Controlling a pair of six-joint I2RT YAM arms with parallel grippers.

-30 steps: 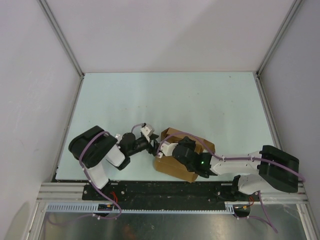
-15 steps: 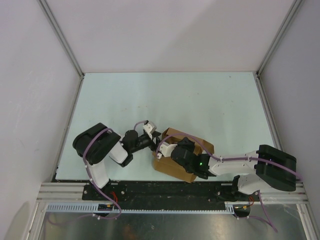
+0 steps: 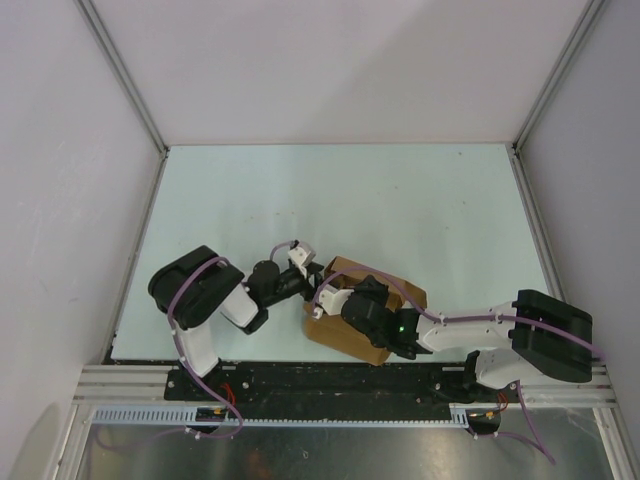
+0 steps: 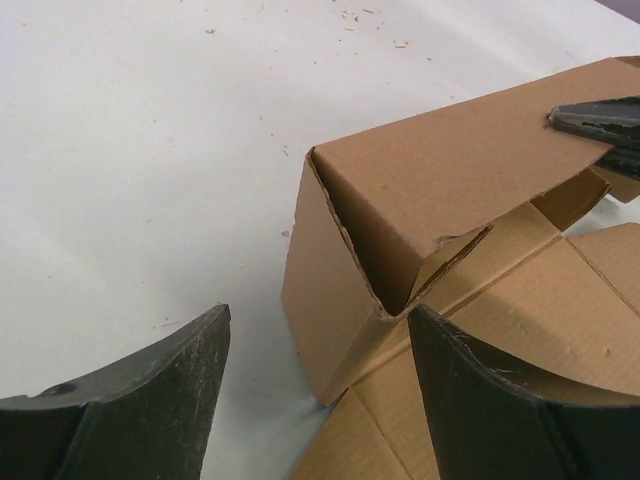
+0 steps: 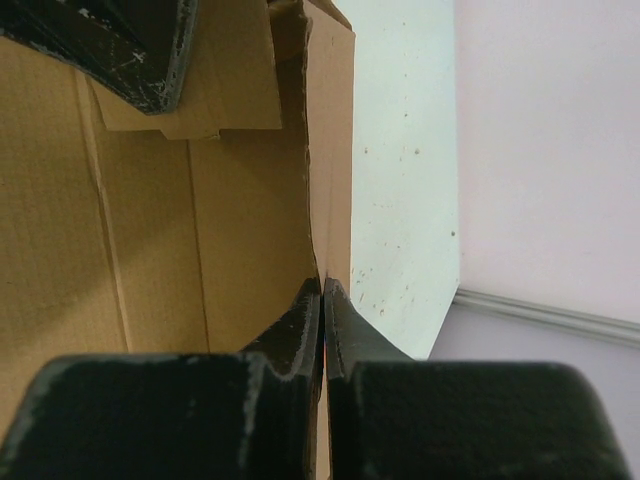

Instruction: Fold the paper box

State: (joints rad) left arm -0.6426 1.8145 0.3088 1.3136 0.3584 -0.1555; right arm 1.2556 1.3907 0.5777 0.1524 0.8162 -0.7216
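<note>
While the table point(image 3: 350, 200) takes up most of the top view, all the action sits at its near edge, about mid-width.

Right arm point(image 3: 545, 335): base at the near right corner, reaching left and low along the near edge. Left arm point(image 3: 195, 295): base at the near left, forearm pointing right toward the same spot.

Paper box point(image 3: 350, 343): plain brown cardboard, half formed, at the near edge just right of centre, between the two wrists. Left wrist view shows one corner standing, two walls meeting at a crease, with flat creased flaps point(image 4: 560, 300) spread on the table in front of it and to its right. The top edge of that corner looks a bit ragged.

Right gripper point(image 5: 322, 285): jaws together, clamped on the top edge of a standing wall of the box point(image 5: 150, 260). Its black fingertips point(image 4: 600, 120) show in the left wrist view on the far end of that wall.

Left gripper point(image 4: 318, 330): jaws apart, straddling the standing corner, one finger point(image 4: 150, 400) over bare table, the other over a flat flap. Can't tell if either finger touches cardboard.

Purple cables point(image 3: 185, 310) loop over both arms.

Small specks point(image 4: 375, 15) dot the table beyond the box.
</note>
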